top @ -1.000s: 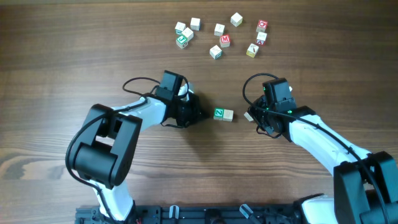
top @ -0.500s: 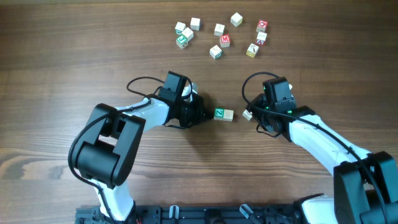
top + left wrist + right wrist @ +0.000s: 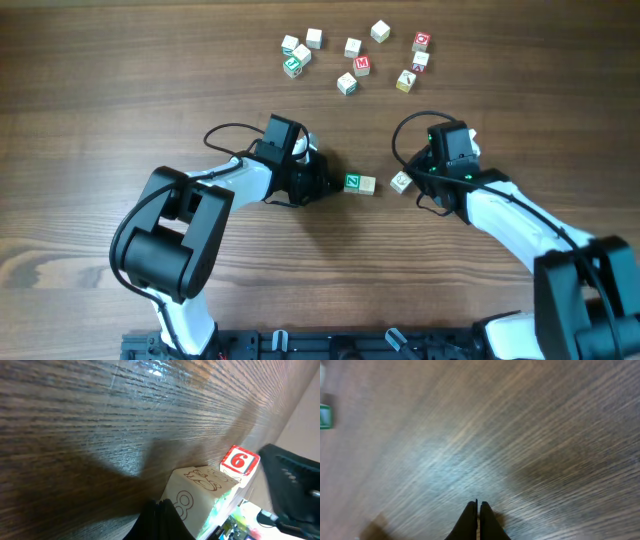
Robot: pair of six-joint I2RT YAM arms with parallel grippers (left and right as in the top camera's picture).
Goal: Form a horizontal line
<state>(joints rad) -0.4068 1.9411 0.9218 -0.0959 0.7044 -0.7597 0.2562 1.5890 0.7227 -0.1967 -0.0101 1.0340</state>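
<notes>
Mid-table, a green-faced cube (image 3: 353, 182) touches a plain beige cube (image 3: 368, 185) on its right, the two side by side. A third pale cube (image 3: 402, 181) lies turned, a small gap to their right. My left gripper (image 3: 331, 185) is shut, its tips against the green cube's left side. In the left wrist view the shut tips (image 3: 162, 510) press a pale face marked 8 (image 3: 192, 492); a red 6 face (image 3: 240, 461) shows beyond. My right gripper (image 3: 414, 190) sits just right of the third cube. The right wrist view shows it (image 3: 477, 506) shut on nothing.
Several loose letter cubes lie scattered at the back of the table, among them a green-lettered one (image 3: 293, 66) and red-lettered ones (image 3: 421, 41). Both arms' cables loop above the wrists. Bare wood lies in front of the arms.
The right gripper's jaws have closed and its wrist has shifted slightly right; the third cube beside it has turned a little. The left gripper edged right against the green cube.
</notes>
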